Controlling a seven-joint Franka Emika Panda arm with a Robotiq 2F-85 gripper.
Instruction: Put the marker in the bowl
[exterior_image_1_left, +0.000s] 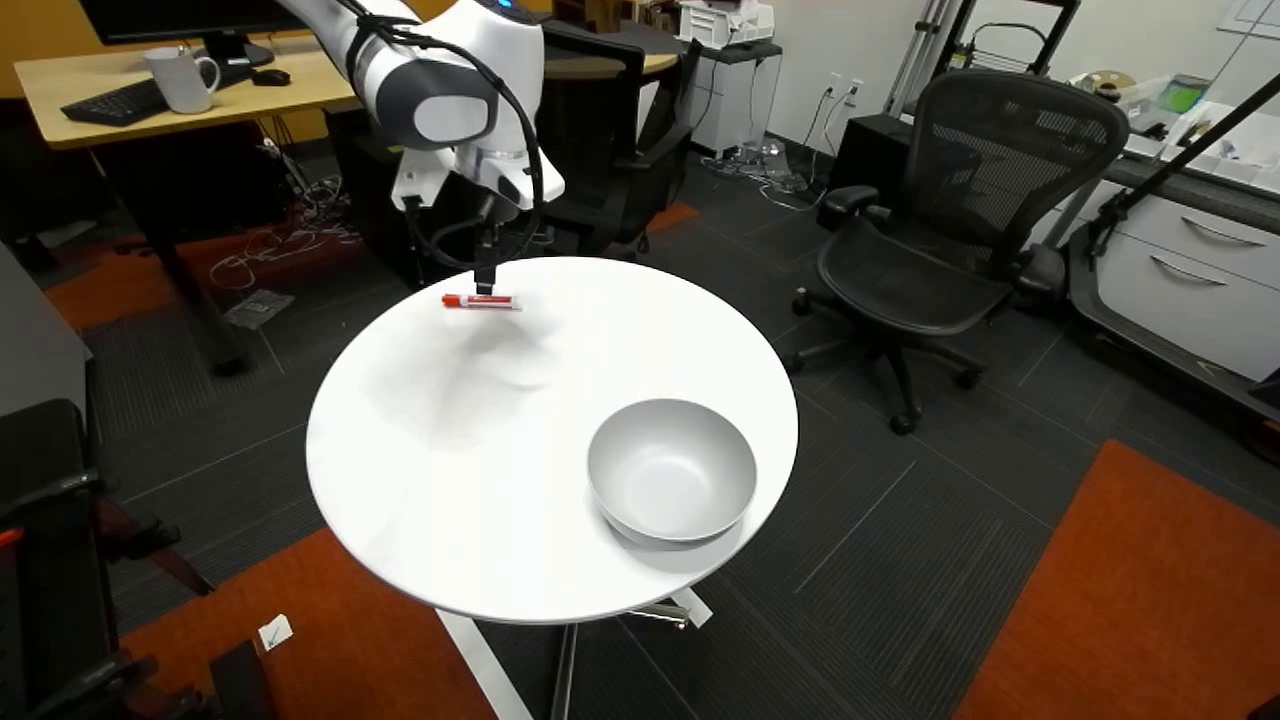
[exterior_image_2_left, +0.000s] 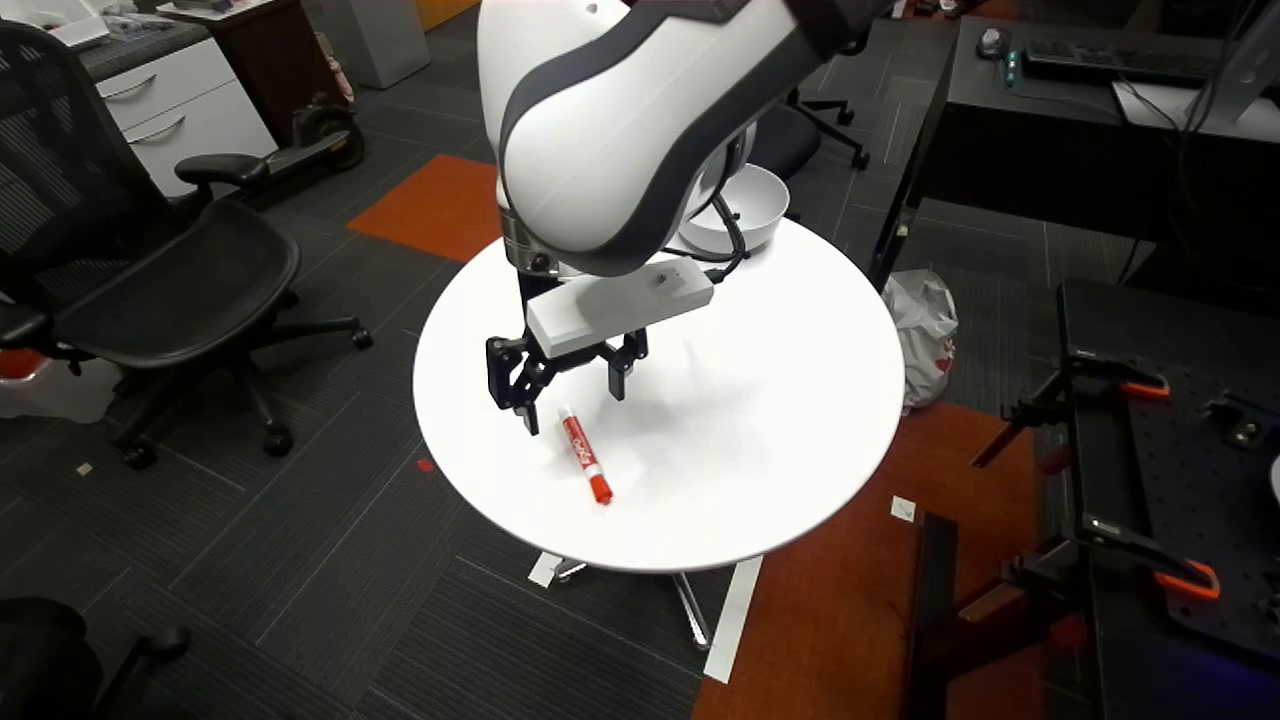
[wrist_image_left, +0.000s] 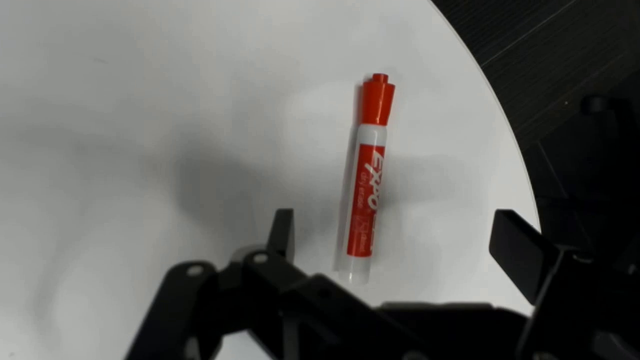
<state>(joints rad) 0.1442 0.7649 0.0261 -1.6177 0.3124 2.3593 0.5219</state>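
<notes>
The red and white marker lies on the round white table, near its edge, in both exterior views (exterior_image_1_left: 482, 301) (exterior_image_2_left: 583, 455). In the wrist view the marker (wrist_image_left: 367, 190) points its red cap away from the gripper. My gripper is open and empty just above the table, by the marker's whitish end, in both exterior views (exterior_image_1_left: 485, 287) (exterior_image_2_left: 574, 402). In the wrist view the marker's rear part lies between the open fingers (wrist_image_left: 397, 235), nearer the left finger and touching neither. The light grey bowl (exterior_image_1_left: 672, 475) stands empty across the table; the arm partly hides the bowl (exterior_image_2_left: 745, 205).
The round white table (exterior_image_1_left: 440, 500) has a dark floor around it. A black office chair (exterior_image_1_left: 960, 200) stands beside it. A desk (exterior_image_1_left: 90, 100) with a mug and keyboard stands behind the arm. A black stand with orange clamps (exterior_image_2_left: 1180, 470) is at one side.
</notes>
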